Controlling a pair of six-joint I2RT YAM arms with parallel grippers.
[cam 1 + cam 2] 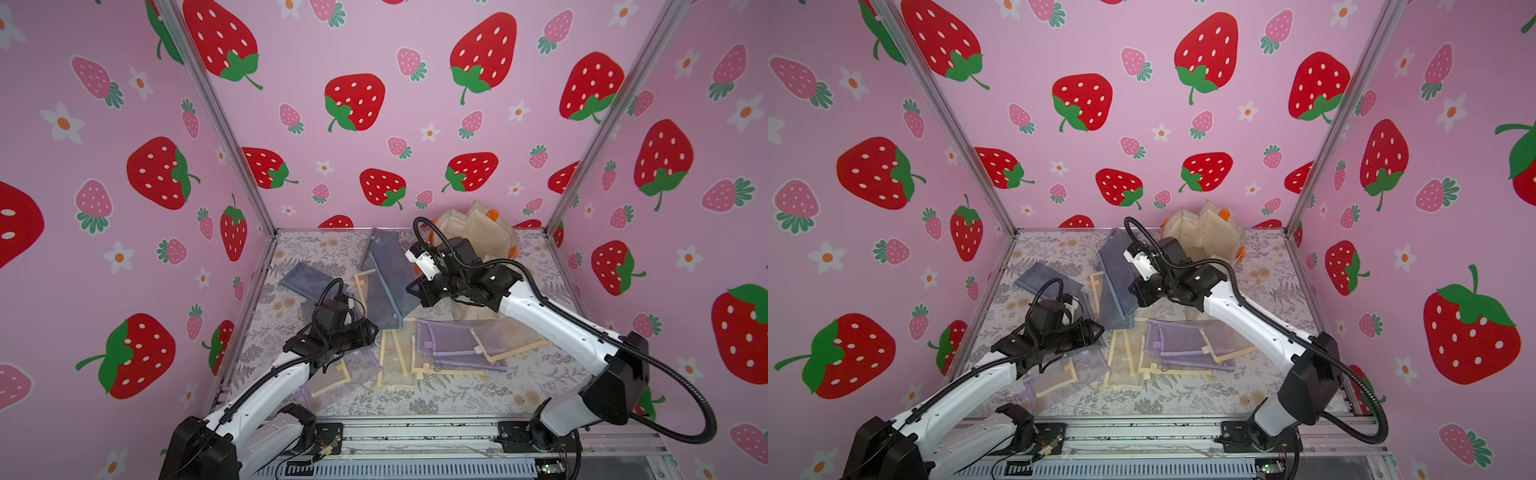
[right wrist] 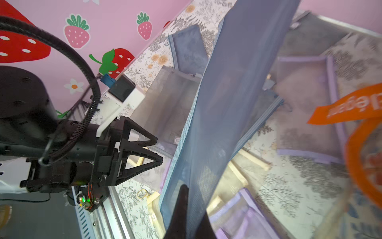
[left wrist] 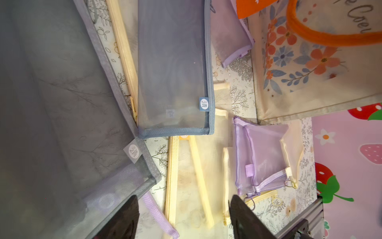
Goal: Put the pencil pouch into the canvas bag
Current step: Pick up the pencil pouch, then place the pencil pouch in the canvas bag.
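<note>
My right gripper [image 1: 412, 286] [image 2: 192, 219] is shut on the long edge of a blue-grey mesh pencil pouch [image 1: 386, 278] [image 1: 1115, 278] [image 2: 237, 93]. It holds the pouch tilted above the table, and the pouch's low corner hangs near the pile. In the right wrist view the same pouch [image 3: 173, 72] hangs in front. The cream canvas bag [image 1: 478, 232] [image 1: 1204, 232] [image 3: 299, 72] with orange handles stands at the back, just behind the right wrist. My left gripper [image 1: 374, 328] [image 1: 1098, 328] [image 3: 184, 207] is open and empty, low over the lying pouches.
Several cream pouches [image 1: 392, 357], purple pouches [image 1: 453, 340] and grey pouches [image 1: 301, 280] lie overlapping on the floral table. A grey pouch [image 3: 62, 124] sits close under the left wrist. Pink strawberry walls close in three sides, and a metal rail [image 1: 415, 432] runs along the front.
</note>
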